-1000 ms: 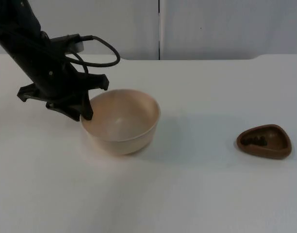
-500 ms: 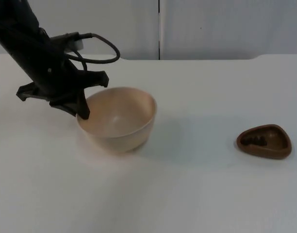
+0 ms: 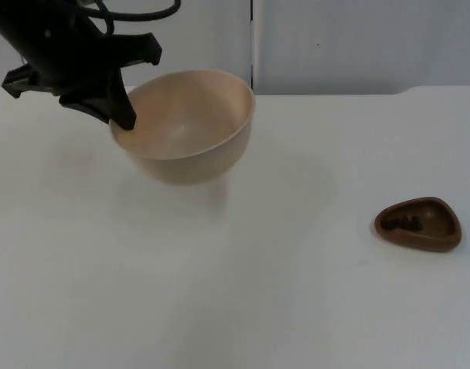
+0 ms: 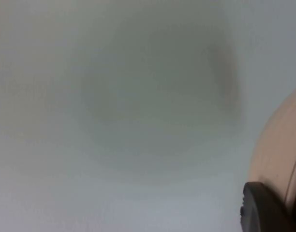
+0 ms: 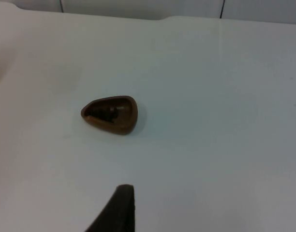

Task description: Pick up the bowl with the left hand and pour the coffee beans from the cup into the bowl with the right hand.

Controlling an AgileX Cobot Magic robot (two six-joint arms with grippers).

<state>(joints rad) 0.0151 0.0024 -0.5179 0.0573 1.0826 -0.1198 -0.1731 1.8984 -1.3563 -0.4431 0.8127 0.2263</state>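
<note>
The pale beige round bowl [image 3: 185, 127] is being held aloft by its rim, clenched in the left gripper [image 3: 120, 119], while the small brown teardrop-shaped cup [image 5: 111, 114] of dark coffee beans [image 5: 109, 113] is lying ahead of the right gripper [image 5: 120, 205], whose finger state cannot be told

Bowl: pale beige bowl [image 4: 278, 159], outer wall curving beside the fingertip.
Fingertip: black fingertip [image 4: 264, 210] of the left gripper, set against the bowl's rim.
Table: white table top [image 4: 66, 183] beneath, carrying a soft round grey shadow [image 4: 157, 92].
</note>
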